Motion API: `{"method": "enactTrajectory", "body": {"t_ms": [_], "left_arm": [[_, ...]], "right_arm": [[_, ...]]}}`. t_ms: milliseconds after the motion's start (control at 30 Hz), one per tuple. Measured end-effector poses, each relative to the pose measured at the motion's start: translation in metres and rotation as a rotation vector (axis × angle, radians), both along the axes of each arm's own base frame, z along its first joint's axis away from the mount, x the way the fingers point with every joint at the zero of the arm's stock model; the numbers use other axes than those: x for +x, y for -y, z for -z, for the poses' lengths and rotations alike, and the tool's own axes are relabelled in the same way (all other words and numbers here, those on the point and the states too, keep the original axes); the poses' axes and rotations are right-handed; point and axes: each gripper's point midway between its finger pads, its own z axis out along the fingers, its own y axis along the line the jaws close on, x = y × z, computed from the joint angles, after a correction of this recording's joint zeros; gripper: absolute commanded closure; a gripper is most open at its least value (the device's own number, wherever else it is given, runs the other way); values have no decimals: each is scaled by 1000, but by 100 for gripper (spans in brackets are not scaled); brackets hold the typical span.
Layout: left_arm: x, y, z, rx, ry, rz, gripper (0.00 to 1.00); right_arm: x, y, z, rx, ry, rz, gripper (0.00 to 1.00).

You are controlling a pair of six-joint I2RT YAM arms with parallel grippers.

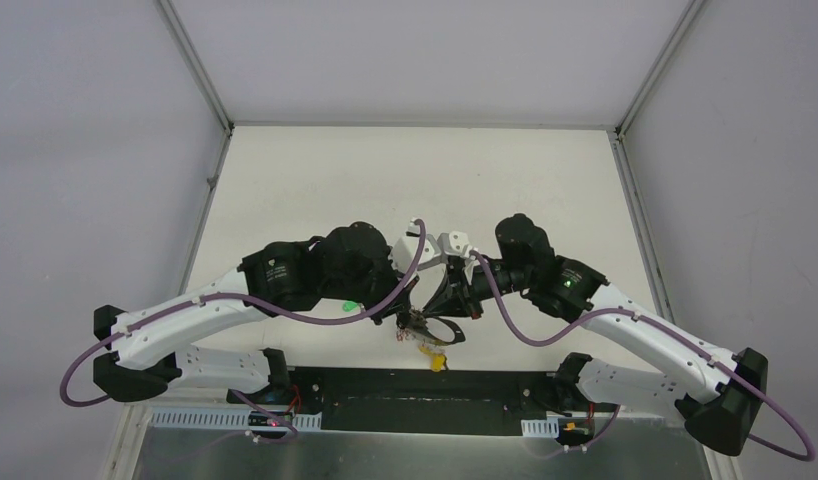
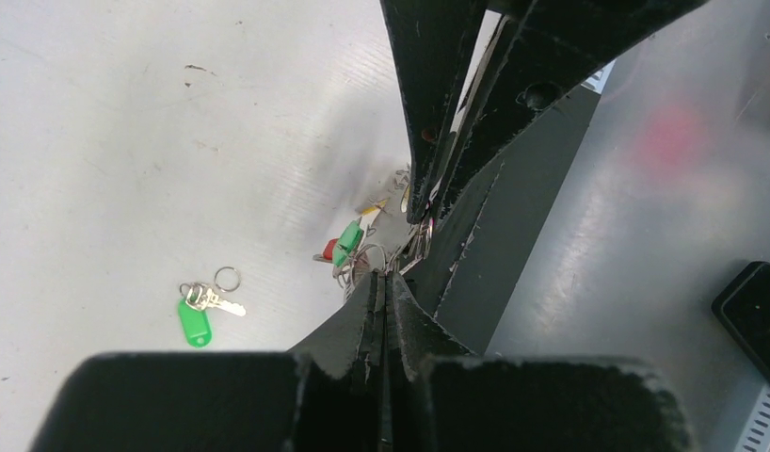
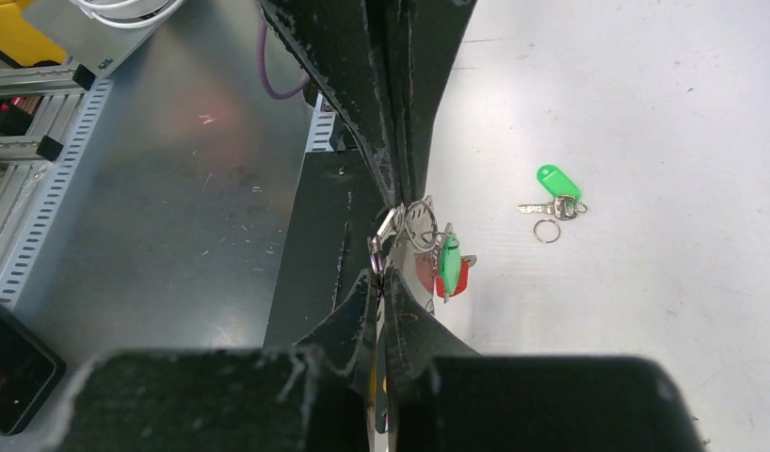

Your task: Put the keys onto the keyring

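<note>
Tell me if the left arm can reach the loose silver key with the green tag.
Probably not: the green-tagged key lies unobstructed on the white table, but the left gripper is shut on the grey metal keyring.

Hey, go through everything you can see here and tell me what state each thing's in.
Left gripper: shut on the keyring.
Right gripper: shut on what looks like a silver key.
Keyring: held between both grippers, tags dangling.
Green-tagged key: lying loose on the table.
Small ring: loose beside it.
</note>
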Motion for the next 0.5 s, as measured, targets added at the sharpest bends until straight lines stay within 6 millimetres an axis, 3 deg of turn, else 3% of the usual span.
{"method": "enactTrajectory", "body": {"t_ms": [500], "left_arm": [[-10, 13, -11, -5, 3, 51, 100]], "right_arm": [[-5, 0, 1, 7, -4, -49, 100]]}}
